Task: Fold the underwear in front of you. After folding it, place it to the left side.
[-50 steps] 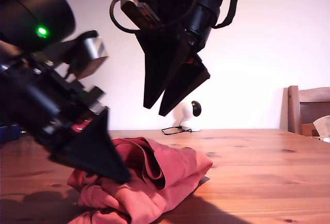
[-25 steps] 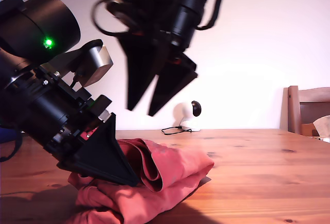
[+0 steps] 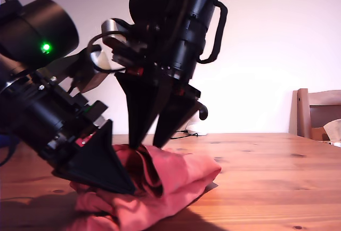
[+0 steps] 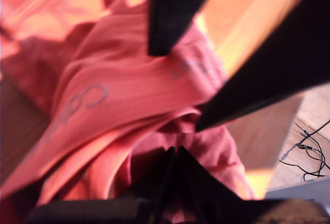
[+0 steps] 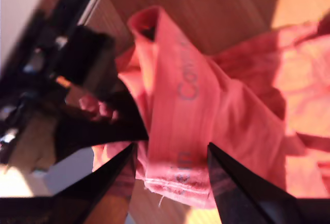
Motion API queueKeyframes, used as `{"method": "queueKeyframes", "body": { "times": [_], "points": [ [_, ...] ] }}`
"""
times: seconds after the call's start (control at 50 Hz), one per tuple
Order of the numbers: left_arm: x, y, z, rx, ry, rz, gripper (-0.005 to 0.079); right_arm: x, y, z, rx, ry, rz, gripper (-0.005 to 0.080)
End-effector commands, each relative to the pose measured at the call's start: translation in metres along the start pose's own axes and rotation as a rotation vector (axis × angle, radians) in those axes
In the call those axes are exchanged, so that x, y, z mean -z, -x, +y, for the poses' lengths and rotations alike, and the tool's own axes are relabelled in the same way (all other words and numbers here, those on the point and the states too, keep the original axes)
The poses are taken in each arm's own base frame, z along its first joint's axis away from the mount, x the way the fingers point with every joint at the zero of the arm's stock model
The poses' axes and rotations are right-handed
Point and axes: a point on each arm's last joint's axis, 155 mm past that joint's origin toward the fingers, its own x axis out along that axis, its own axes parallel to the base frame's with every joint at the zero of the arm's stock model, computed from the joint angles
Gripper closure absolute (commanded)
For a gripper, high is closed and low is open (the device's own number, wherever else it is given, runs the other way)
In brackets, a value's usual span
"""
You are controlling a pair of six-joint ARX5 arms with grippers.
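underwear (image 3: 176, 180) partly hidden behind arm, chair (image 3: 318, 113) cut off, first wrist view blurred

We count one underwear (image 3: 176, 180), two grippers over it, one wooden table (image 3: 266, 178), one chair (image 3: 318, 115) and one cable (image 3: 184, 133).

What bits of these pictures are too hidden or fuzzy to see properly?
- The underwear: its near edge is cut off by the exterior view's bottom; my first gripper covers part.
- Waistband lettering: blurred, half folded away in the second wrist view.
- Whether my first gripper's jaws pinch cloth: first wrist view too blurry.
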Motion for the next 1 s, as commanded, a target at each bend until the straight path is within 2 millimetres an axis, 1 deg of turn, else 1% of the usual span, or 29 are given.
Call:
{"method": "queueKeyframes", "body": {
  "times": [0.0, 0.16, 0.24, 0.32, 0.36, 0.4, 0.48, 0.6, 0.68, 0.82, 0.9, 0.92, 0.94, 0.98],
  "points": [
    [0.002, 0.0, 0.004, -0.001, 0.005, 0.001, 0.0766, 0.003, -0.004, 0.001, -0.01, 0.001, 0.009, 0.0361],
    [0.002, 0.002, 0.006, 0.011, 0.012, -0.002, 0.0766, 0.001, -0.008, 0.003, -0.021, -0.002, -0.017, 0.0365],
    [0.002, 0.002, 0.006, 0.011, 0.012, 0.0, 0.0766, -0.003, -0.005, 0.005, -0.022, -0.012, -0.057, 0.0367],
    [0.003, 0.002, 0.005, 0.013, 0.013, 0.001, 0.0766, -0.013, 0.005, 0.005, -0.01, -0.021, -0.127, 0.0367],
    [0.002, 0.002, 0.005, 0.015, 0.013, 0.0, 0.0766, -0.015, 0.008, 0.006, -0.006, -0.023, -0.154, 0.0367],
    [0.002, 0.002, 0.005, 0.015, 0.013, 0.0, 0.0766, -0.018, 0.015, 0.007, 0.001, -0.016, -0.189, 0.0367],
    [0.002, 0.002, 0.005, 0.017, 0.012, 0.0, 0.0766, -0.02, 0.025, 0.008, 0.018, -0.007, -0.241, 0.0366],
    [0.002, 0.002, 0.004, 0.022, 0.012, -0.001, 0.0766, -0.017, 0.031, 0.007, 0.047, -0.004, -0.303, 0.0367],
    [0.003, 0.002, 0.003, 0.027, 0.014, 0.001, 0.0766, -0.013, 0.028, 0.011, 0.056, 0.003, -0.319, 0.0366],
    [0.003, 0.002, 0.002, 0.032, 0.014, 0.003, 0.0766, -0.006, 0.017, 0.024, 0.066, 0.043, -0.32, 0.0366],
    [0.003, 0.002, 0.001, 0.037, 0.015, 0.003, 0.0766, -0.001, 0.01, 0.028, 0.086, 0.055, -0.305, 0.0366],
    [0.003, 0.002, 0.001, 0.037, 0.015, 0.003, 0.0766, 0.0, 0.009, 0.026, 0.096, 0.049, -0.301, 0.0366],
    [0.003, 0.002, 0.001, 0.037, 0.015, 0.003, 0.0766, 0.002, 0.007, 0.029, 0.099, 0.055, -0.295, 0.0366],
    [0.003, 0.002, 0.001, 0.036, 0.015, 0.003, 0.0766, 0.004, 0.005, 0.027, 0.124, 0.045, -0.288, 0.0366]
  ]
}}
